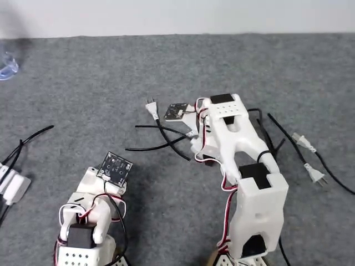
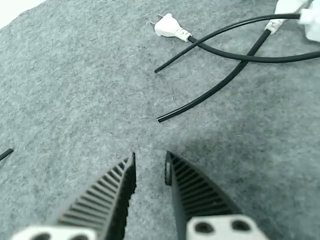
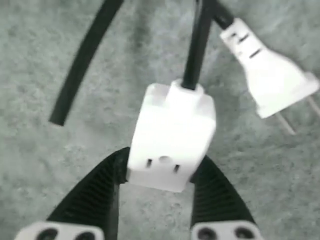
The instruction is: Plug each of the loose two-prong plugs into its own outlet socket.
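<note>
Right wrist view: socket [image 3: 170,140] gripped (plug [image 3: 272,85] beside).

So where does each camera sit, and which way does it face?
High view: fixed above, looking down at the table; both arms.
Left wrist view: on that wrist, facing the table; open left gripper.
Right wrist view: on that wrist, facing down; right gripper holding outlet socket.
Shared: high and left wrist views show one two-prong plug.

Nothing here can be read as text, a number or a sign. The white two-prong plug [image 3: 274,85] carries a few dark marks near its cord end, perhaps moulded lettering, but they are too blurred to make out.
</note>
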Robot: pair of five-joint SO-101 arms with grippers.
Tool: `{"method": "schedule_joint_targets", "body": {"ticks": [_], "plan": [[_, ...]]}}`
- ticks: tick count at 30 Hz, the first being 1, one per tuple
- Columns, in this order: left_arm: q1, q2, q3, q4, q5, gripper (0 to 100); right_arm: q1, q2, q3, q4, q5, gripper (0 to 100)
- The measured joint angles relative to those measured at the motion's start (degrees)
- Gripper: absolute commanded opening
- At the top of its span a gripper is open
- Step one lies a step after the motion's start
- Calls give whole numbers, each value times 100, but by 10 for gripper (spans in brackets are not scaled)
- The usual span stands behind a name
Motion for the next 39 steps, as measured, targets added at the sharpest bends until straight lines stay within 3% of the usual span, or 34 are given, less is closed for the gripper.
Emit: {"method": "schedule_joint_targets", "body": {"ticks": [11, 21, 29, 33, 39], "plan": [[0, 0, 0, 0, 0, 90, -53, -193, -782, 1363, 18, 9], [0, 0, 0, 0, 0, 90, -800, -2418, -642, 2022, 387, 9], [9, 0, 0, 0, 0, 90, -1284, -3095, 1512, 1952, 730, 9], [18, 0, 0, 0, 0, 90, -1363, -3174, 2831, 1204, 791, 9], [0, 0, 0, 0, 0, 90, -2066, -3174, 4141, 53, 1152, 9]]}}
